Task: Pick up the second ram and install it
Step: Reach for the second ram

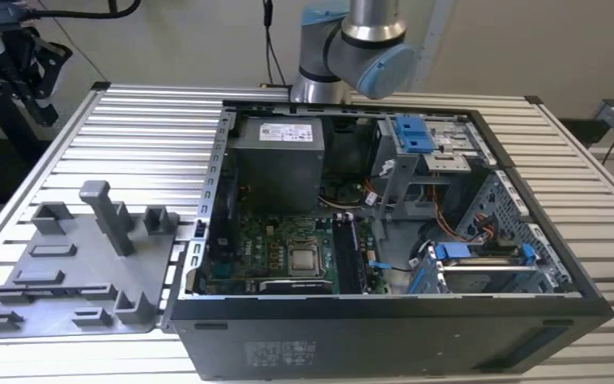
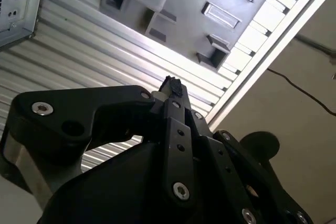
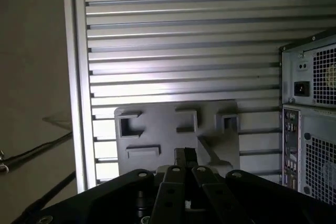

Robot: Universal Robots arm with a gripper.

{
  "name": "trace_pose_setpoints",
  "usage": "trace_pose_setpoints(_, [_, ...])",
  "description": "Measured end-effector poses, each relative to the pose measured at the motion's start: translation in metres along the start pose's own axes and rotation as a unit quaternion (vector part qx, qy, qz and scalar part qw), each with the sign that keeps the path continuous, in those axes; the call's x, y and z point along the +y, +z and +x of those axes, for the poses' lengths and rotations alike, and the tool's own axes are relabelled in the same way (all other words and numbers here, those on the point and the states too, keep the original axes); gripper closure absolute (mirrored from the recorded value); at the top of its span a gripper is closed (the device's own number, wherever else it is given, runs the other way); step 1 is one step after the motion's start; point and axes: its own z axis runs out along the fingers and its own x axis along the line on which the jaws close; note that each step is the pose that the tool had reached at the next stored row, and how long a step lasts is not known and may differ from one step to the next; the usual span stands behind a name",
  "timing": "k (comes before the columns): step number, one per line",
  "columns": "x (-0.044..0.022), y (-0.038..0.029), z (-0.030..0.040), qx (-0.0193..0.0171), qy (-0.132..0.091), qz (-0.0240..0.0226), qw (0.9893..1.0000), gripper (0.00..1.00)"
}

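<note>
In both wrist views my gripper (image 3: 185,155) (image 2: 172,84) hangs high above the slatted table, its dark fingertips pressed together with nothing visible between them. Below it lies the grey moulded holder (image 3: 176,129) (image 2: 210,14) (image 1: 73,272), with a dark stick lying across two of its slots. In the exterior view a slim dark strip (image 1: 347,252) stands upright in the memory slots beside the processor (image 1: 305,259) inside the open computer case (image 1: 392,320). It looks like a seated ram stick. Whether it is the second ram I cannot tell.
The case stands open on the slatted aluminium table (image 1: 147,136), its rear panel beside the holder (image 3: 310,119). Blue drive brackets (image 1: 414,134) and cables fill the case toward the exterior view's right. The arm's base (image 1: 339,56) rises behind the case. The table edge (image 3: 79,103) drops to the floor.
</note>
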Motion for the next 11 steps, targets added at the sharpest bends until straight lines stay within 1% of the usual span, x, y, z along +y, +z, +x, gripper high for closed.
trace_pose_setpoints(3, [-0.0004,0.0015,0.0057,0.0003,-0.005,-0.0001,1.0,0.89])
trace_pose_setpoints(5, [-0.0006,0.0021,0.0078,0.0005,-0.011,-0.0002,0.9999,0.89])
trace_pose_setpoints(7, [-0.0007,0.0026,0.0097,0.0006,-0.017,-0.0004,0.9999,0.89])
trace_pose_setpoints(11, [-0.0006,0.0027,0.0104,0.0006,-0.018,-0.0004,0.9998,0.89])
